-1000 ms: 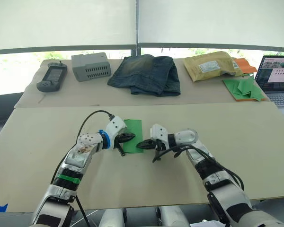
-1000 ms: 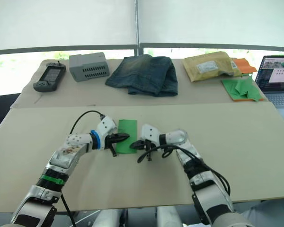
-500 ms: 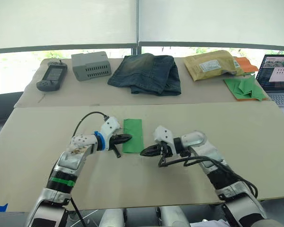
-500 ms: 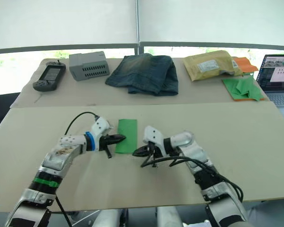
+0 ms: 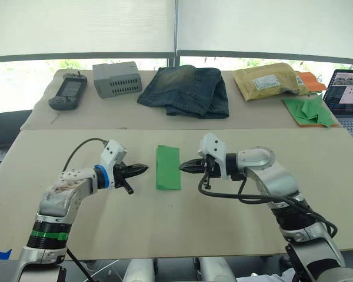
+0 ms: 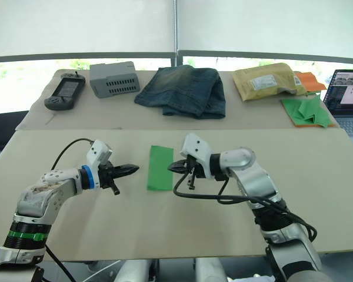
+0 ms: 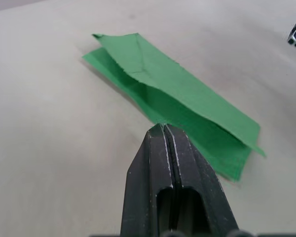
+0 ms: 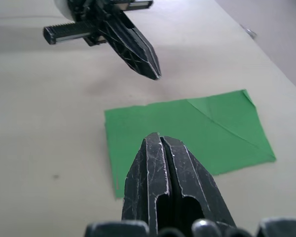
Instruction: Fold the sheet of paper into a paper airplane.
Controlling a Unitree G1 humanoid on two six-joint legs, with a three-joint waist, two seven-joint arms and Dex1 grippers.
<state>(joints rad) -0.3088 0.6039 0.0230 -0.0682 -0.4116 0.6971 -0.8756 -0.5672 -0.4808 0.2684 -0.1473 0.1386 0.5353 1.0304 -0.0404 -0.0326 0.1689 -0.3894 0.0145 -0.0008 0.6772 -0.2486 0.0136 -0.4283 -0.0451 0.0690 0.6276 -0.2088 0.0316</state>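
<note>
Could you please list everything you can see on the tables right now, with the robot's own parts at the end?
sheet of paper: one, bright green, folded into a narrow strip, flat on the near table between the grippers.
handheld device: one, dark grey, far table, left end.
box: one, grey, vented, beside the device.
jeans: one, blue, folded, far table middle.
padded envelope: one, yellow-brown, far table right.
paper pieces: a heap, green, beside the laptop.
laptop: one, open, far right.
left gripper: shut, left of the sheet.
right gripper: shut, tip at the sheet's right edge.
</note>
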